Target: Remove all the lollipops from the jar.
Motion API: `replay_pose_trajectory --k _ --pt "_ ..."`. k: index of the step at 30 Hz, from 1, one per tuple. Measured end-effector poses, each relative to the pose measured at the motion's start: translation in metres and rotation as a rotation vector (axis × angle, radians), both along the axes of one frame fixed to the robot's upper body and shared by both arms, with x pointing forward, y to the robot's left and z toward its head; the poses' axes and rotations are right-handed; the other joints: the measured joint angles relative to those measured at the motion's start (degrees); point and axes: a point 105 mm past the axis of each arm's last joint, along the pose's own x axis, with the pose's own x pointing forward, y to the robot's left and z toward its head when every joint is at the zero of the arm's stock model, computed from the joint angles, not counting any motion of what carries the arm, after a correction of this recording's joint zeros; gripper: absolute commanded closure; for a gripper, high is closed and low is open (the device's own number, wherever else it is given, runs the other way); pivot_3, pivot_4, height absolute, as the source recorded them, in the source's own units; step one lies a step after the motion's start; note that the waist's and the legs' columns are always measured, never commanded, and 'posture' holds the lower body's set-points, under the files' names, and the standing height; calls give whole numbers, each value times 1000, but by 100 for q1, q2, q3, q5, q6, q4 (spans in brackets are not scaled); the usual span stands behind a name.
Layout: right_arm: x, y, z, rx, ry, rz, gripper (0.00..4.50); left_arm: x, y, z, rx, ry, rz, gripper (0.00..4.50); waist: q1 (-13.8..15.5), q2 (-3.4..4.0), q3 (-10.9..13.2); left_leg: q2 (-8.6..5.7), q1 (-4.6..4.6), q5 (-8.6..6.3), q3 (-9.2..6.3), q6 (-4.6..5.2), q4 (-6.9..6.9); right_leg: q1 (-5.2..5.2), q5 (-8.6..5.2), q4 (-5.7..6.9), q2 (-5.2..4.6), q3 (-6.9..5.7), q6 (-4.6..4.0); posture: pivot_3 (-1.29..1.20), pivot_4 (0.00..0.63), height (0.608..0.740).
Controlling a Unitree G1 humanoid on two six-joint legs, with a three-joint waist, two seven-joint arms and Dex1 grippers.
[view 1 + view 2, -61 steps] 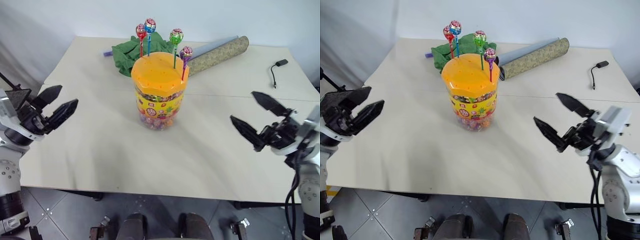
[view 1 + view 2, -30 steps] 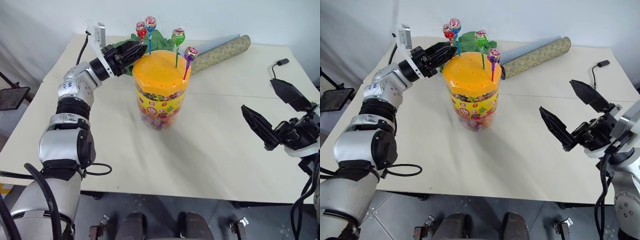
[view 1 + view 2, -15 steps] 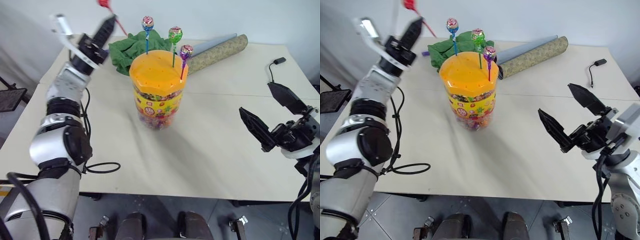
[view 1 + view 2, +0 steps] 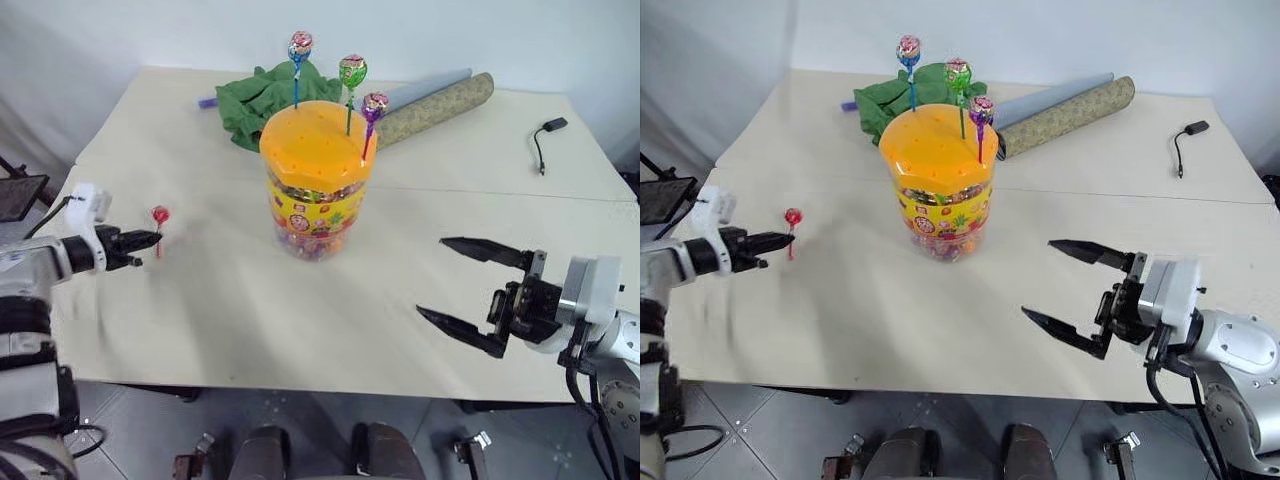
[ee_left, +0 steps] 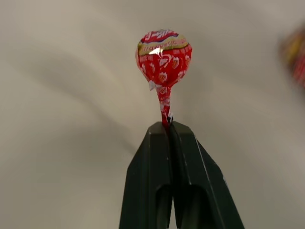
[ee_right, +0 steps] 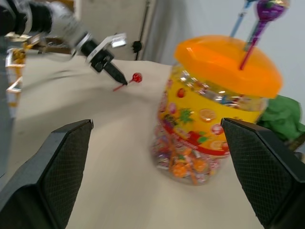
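Pinching red lollipop (image 5: 164,58): left hand (image 4: 150,238) | right hand (image 4: 470,296) wide | green cloth (image 4: 255,95), speckled tube (image 4: 440,104) behind jar (image 4: 315,180)

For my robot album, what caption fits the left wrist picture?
Left gripper shut on the red lollipop just below its head, above the table.

1. Both eye views look down from above the counter's (image 4: 420,150) near edge, sharing the jar (image 4: 317,175).
2. Left wrist view sits close behind the red lollipop (image 5: 163,55).
3. Right wrist view faces the jar from nearby, level.
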Motion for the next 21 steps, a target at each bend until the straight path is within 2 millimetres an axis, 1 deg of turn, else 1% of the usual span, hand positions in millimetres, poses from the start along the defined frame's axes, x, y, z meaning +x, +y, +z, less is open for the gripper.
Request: replay_pose_trajectory --k 2,5,6,7,10,11,13,15,17,19,21 --pt "-2 2 -5 -10 22 29 0 -11 -4 -13 11 52 -14 3821 -5 12 2 3 4 0 2 -1 -1 -3 0 1 1 1 0 0 150 740" --pt "-3 2 -6 -15 23 47 0 -19 -8 -12 11 60 -27 2922 5 13 1 4 6 0 2 -1 8 2 0 3 1 7 0 0 150 740" --pt "-2 2 -3 -9 16 51 0 -22 -9 -12 6 61 -33 2564 9 13 1 4 6 0 2 -1 11 2 0 4 2 8 0 0 150 740" --pt "-2 2 -2 -6 11 53 0 -23 -9 -11 0 62 -35 2348 12 13 1 4 6 0 2 -1 11 1 0 4 2 8 0 0 150 740" --pt "-1 -2 6 33 6 34 0 -26 -8 -6 -32 30 -60 1471 19 12 2 4 -2 0 1 -1 11 -6 0 4 2 5 0 0 150 740" --pt "0 -6 10 55 3 13 0 -27 -4 1 -28 2 -70 1190 18 9 4 4 -7 0 2 -1 10 -8 0 4 2 1 0 0 150 740" --pt "0 -10 17 95 -1 -18 0 -28 -2 19 -27 -90 -126 1190 25 8 4 4 -9 0 6 -1 11 -8 0 4 2 -3 0 0 150 740" --pt "0 -17 27 150 -5 -65 0 -32 -7 49 -43 -232 -242 1190 36 9 4 3 -11 0 13 -1 11 -5 0 3 2 -7 0 0 150 740" --pt "1 -35 42 247 -30 -163 0 -34 -27 83 -117 -395 -409 1190 118 9 4 1 -17 0 26 -1 21 -3 0 2 1 -11 0 0 150 740" --pt "3 -53 53 317 -60 -260 0 -27 -57 117 -226 -559 -551 1190 244 9 4 -3 -32 -1 8 0 55 9 0 5 1 -14 0 0 150 740" --pt "2 -61 56 335 -67 -306 0 -20 -80 135 -275 -643 -632 1190 272 6 2 -5 -33 -2 13 2 61 12 0 5 1 -13 1 0 150 740"
